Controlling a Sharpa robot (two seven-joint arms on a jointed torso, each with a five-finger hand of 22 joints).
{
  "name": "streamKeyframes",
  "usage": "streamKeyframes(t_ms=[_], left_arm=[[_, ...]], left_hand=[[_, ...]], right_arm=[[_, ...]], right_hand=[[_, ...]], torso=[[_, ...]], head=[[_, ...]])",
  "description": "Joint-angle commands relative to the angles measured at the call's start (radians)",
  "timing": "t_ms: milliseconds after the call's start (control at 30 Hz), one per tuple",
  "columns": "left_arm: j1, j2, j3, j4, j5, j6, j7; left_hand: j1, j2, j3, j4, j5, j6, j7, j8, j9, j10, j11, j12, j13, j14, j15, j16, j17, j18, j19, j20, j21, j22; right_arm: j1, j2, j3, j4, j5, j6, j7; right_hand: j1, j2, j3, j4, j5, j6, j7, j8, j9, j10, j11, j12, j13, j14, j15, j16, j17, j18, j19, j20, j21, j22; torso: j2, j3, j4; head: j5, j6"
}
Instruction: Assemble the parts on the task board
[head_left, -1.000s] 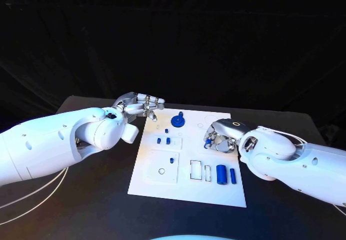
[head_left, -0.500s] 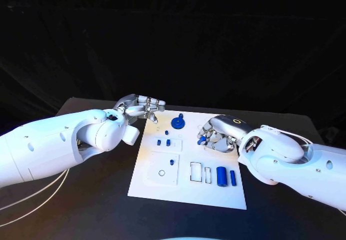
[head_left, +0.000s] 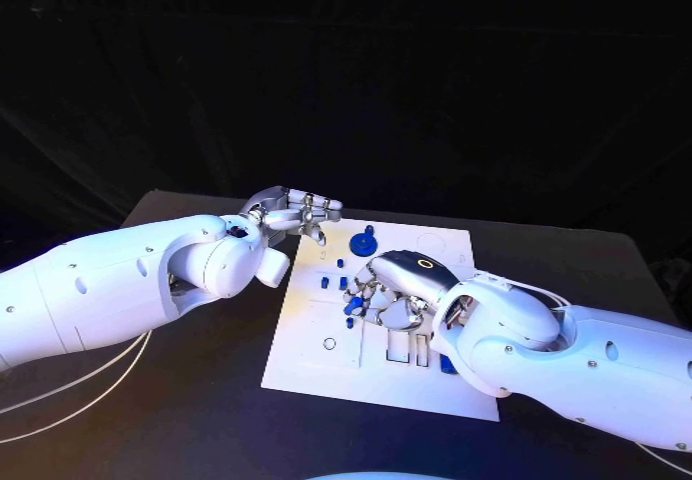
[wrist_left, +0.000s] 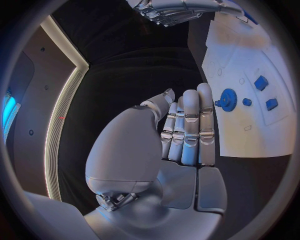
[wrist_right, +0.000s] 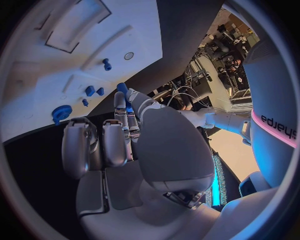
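Observation:
The white task board (head_left: 325, 370) lies in the middle of the table. My right hand (head_left: 387, 296) hovers over the board's middle and pinches a small blue part (head_left: 353, 308) at its fingertips. The right wrist view shows the same blue part (wrist_right: 123, 89) between the thumb and a finger of the right hand (wrist_right: 119, 135). My left hand (head_left: 296, 212) hangs at the board's far left corner and holds nothing; its fingers (wrist_left: 187, 127) stand straight, side by side. A blue gear (head_left: 362, 243) sits near the far edge, with small blue pieces (head_left: 326, 283) in front of it.
A blue cylinder (head_left: 447, 365) peeks out under my right forearm. In the left wrist view the gear (wrist_left: 227, 99) and two blue blocks (wrist_left: 260, 82) lie on the board (wrist_left: 250, 135). A blue peg (wrist_right: 107, 64) stands by the board's recesses. White cables (head_left: 72, 385) trail at the left.
My right hand has moved from the board's right side to over its middle, carrying the blue part. The left hand has stayed at the far left corner.

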Motion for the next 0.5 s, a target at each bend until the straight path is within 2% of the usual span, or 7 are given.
streamKeyframes(t_ms=[33, 167, 233, 500], left_arm=[[0.0, 0.005, 0.0, 0.001, -0.001, 0.025, 0.002], [0.0, 0.009, 0.0, 0.001, -0.001, 0.027, 0.003], [0.0, 0.01, 0.0, 0.002, -0.001, 0.025, 0.003], [0.0, 0.011, 0.0, 0.002, -0.001, 0.025, 0.005]], left_hand=[[0.001, 0.008, -0.001, -0.007, 0.003, -0.006, -0.003, 0.004, -0.001, -0.01, 0.0, 0.004, 0.001, -0.007, -0.002, -0.004, -0.001, 0.015, 0.004, 0.001, -0.004, -0.001], [0.0, 0.009, -0.001, -0.007, 0.003, -0.006, -0.003, 0.004, -0.001, -0.01, 0.0, 0.004, 0.001, -0.008, -0.002, -0.004, -0.001, 0.014, 0.004, 0.001, -0.004, -0.001], [0.0, 0.009, -0.001, -0.007, 0.003, -0.006, -0.003, 0.004, -0.001, -0.01, 0.0, 0.004, 0.001, -0.008, -0.002, -0.004, -0.001, 0.014, 0.004, 0.001, -0.004, -0.001], [0.0, 0.009, -0.001, -0.007, 0.003, -0.006, -0.003, 0.004, -0.001, -0.01, 0.0, 0.004, 0.001, -0.008, -0.002, -0.004, -0.001, 0.014, 0.004, 0.001, -0.004, -0.001]], right_arm=[[-0.012, 0.025, -0.002, -0.016, -0.001, 0.001, 0.016], [-0.031, 0.054, -0.007, -0.04, -0.012, 0.001, 0.017], [-0.042, 0.067, -0.009, -0.054, -0.015, 0.002, 0.018], [-0.068, 0.1, -0.014, -0.09, -0.031, 0.01, 0.017]], right_hand=[[-0.001, 0.001, 0.009, 0.001, 0.007, 0.009, 0.0, 0.01, 0.034, -0.003, 0.001, -0.006, -0.001, 0.033, -0.004, 0.0, -0.001, -0.01, 0.003, -0.007, -0.004, 0.165], [-0.001, 0.002, 0.01, 0.0, 0.008, 0.008, 0.0, 0.01, 0.034, -0.003, 0.002, -0.007, -0.001, 0.033, -0.004, 0.0, -0.001, -0.01, 0.003, -0.007, -0.004, 0.165], [-0.001, 0.002, 0.01, 0.0, 0.008, 0.008, 0.0, 0.01, 0.034, -0.003, 0.002, -0.007, -0.001, 0.033, -0.004, 0.0, -0.001, -0.01, 0.003, -0.007, -0.004, 0.165], [-0.001, 0.001, 0.012, -0.002, 0.01, 0.007, 0.001, 0.009, 0.035, -0.003, 0.002, -0.009, -0.001, 0.033, -0.003, 0.0, -0.001, -0.009, 0.002, -0.007, -0.006, 0.165]], torso=[[0.001, -0.0006, -0.0011], [0.0, -0.0014, 0.0006], [0.001, 0.0, -0.001], [0.0, 0.0006, -0.0016]], head=[[0.005, -0.002], [0.009, -0.007], [0.014, -0.005], [0.019, -0.006]])
